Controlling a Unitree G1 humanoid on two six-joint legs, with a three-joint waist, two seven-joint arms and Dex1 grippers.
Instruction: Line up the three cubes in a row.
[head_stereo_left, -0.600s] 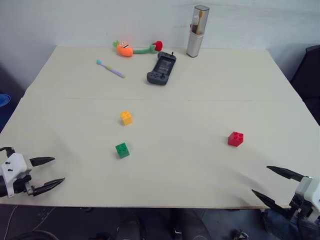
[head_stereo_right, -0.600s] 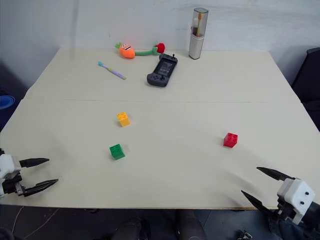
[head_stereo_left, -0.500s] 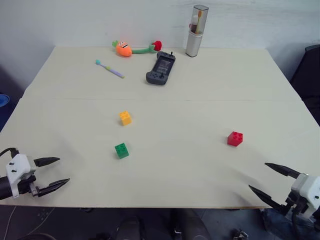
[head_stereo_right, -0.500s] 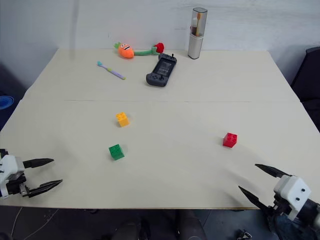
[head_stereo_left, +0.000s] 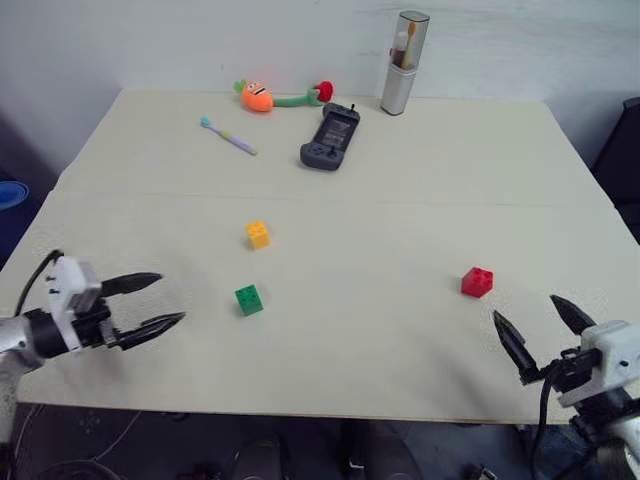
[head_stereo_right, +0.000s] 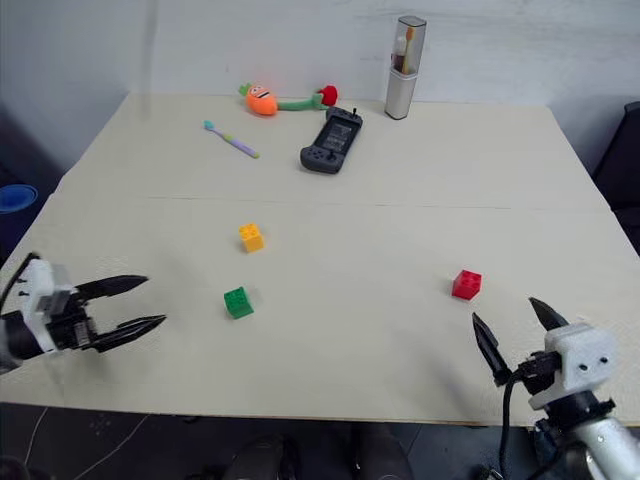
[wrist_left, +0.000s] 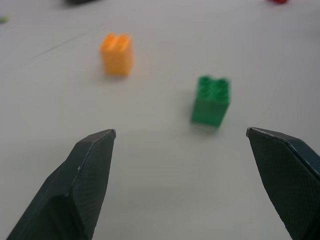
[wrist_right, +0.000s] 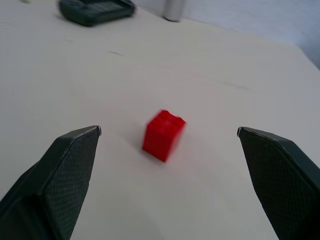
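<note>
On the cream table (head_stereo_left: 400, 190) stand three small studded cubes: a yellow cube (head_stereo_left: 258, 234) left of centre, a green cube (head_stereo_left: 248, 299) just nearer than it, and a red cube (head_stereo_left: 477, 282) off to the right. My left gripper (head_stereo_left: 160, 300) hovers open over the table's near left, pointing toward the green cube (wrist_left: 211, 99) from a short gap; the yellow cube (wrist_left: 116, 53) lies beyond. At the near right edge my right gripper (head_stereo_left: 533, 323) is open, aimed at the red cube (wrist_right: 163, 134) ahead of it. Neither holds anything.
At the table's far side lie a dark handheld game console (head_stereo_left: 330, 140), an orange plush carrot toy (head_stereo_left: 275, 96), a small toothbrush (head_stereo_left: 227, 136) and an upright silver toothbrush case (head_stereo_left: 403, 62). A wall runs behind the table. The near table edge sits just below both grippers.
Both grippers have moved in over the table: the left toward the green cube, the right up toward the red cube. The cubes have not moved; the camera shifted slightly.
</note>
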